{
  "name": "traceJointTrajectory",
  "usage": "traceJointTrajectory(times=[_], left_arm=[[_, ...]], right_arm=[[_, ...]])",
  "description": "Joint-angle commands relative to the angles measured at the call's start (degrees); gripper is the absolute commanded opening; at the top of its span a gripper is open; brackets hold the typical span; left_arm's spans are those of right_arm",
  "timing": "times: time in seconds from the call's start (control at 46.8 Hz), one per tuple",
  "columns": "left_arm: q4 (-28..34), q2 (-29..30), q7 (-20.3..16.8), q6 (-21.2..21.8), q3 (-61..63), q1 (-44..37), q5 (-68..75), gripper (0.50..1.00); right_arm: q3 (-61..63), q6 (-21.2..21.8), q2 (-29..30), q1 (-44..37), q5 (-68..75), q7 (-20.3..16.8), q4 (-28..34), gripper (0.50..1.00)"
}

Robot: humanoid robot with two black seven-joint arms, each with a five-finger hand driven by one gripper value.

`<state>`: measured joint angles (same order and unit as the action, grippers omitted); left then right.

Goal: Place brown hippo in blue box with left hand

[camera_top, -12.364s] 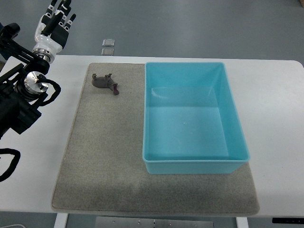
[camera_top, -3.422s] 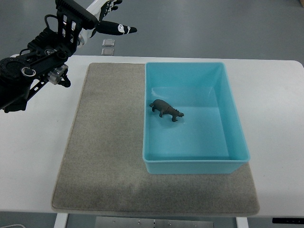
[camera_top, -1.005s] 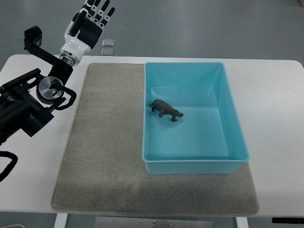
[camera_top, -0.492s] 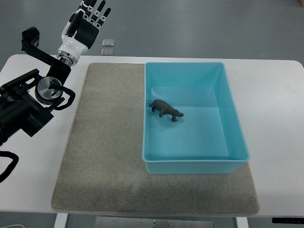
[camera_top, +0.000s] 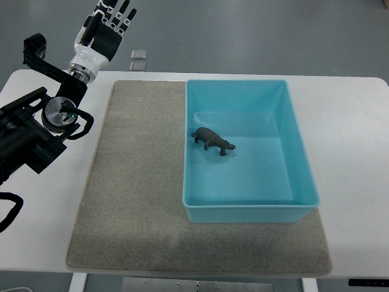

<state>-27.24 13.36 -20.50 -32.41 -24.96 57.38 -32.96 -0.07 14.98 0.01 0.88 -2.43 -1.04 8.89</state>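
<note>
The brown hippo (camera_top: 213,141) stands on the floor of the blue box (camera_top: 302,169), near its left wall. The box sits on the right part of a grey mat (camera_top: 130,188). My left hand (camera_top: 108,24) is at the top left, beyond the table's far edge, well away from the box. Its fingers are spread and it holds nothing. Its black arm (camera_top: 36,125) comes in along the left edge.
The mat lies on a white table (camera_top: 349,146). Two small square tiles (camera_top: 138,59) lie on the floor beyond the table's far edge, next to my left hand.
Over the earlier frames the hippo went from the mat's far left corner into the box. In the last second my left hand has drifted a little left and farther away, still open.
</note>
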Motion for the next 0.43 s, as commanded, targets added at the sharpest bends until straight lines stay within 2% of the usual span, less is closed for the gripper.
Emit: traceJointTrajectory(times=[0.0,0.406], left_arm=[[-0.01,-0.09,-0.15,0.07,0.00,0.19,0.00,1.000],[0.08,0.08,-0.24,0.07,-0.97,0.71,0.00,1.000]], right_arm=[[-0.28,-0.30,-0.01,0.18,-0.21,-0.01,-0.19,0.936],[-0.11,0.49,-0.01,0.09,-0.38,-0.71,0.16,0.936]])
